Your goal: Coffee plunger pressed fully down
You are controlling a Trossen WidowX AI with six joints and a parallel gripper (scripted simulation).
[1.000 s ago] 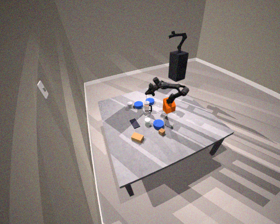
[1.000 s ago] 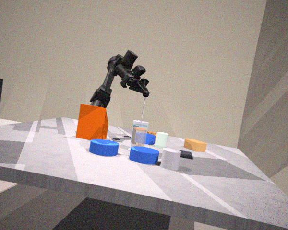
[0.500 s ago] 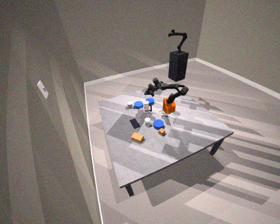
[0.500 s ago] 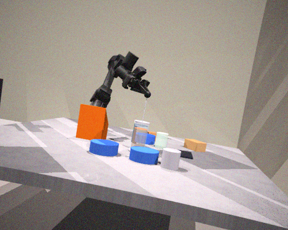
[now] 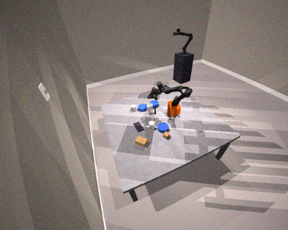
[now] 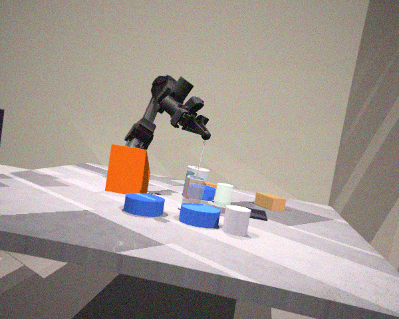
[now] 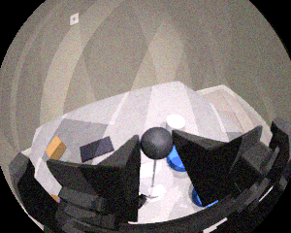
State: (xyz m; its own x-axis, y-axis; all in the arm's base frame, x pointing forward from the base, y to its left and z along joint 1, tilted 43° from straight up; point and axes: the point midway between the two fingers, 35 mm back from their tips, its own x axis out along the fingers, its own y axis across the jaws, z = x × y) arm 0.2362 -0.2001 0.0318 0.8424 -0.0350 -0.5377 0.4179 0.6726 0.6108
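Gripping the dark round plunger knob (image 7: 157,142), the black two-fingered hand (image 6: 204,134) is partly closed, its fingers pressing the ball from either side. From the knob a thin pale rod (image 6: 201,153) runs down to the white lid of the clear glass coffee press (image 6: 195,186), which is tilted on the grey-patterned bench (image 6: 296,254). The rod is fully extended; the knob sits high above the lid.

The dark jointed arm (image 6: 151,111) rises from an orange block base (image 6: 126,169) and bends forward over the press.

Around the press:
- flat blue disc (image 6: 143,203), on the camera side, nearer the orange base
- second flat blue disc (image 6: 199,214), just in front of the press
- white short cylinder (image 6: 237,220), beside that second disc
- pale green cylinder (image 6: 223,193), just beside the press
- tan rectangular block (image 6: 269,201), further along the bench
- dark flat slab (image 6: 258,214), close to the tan block
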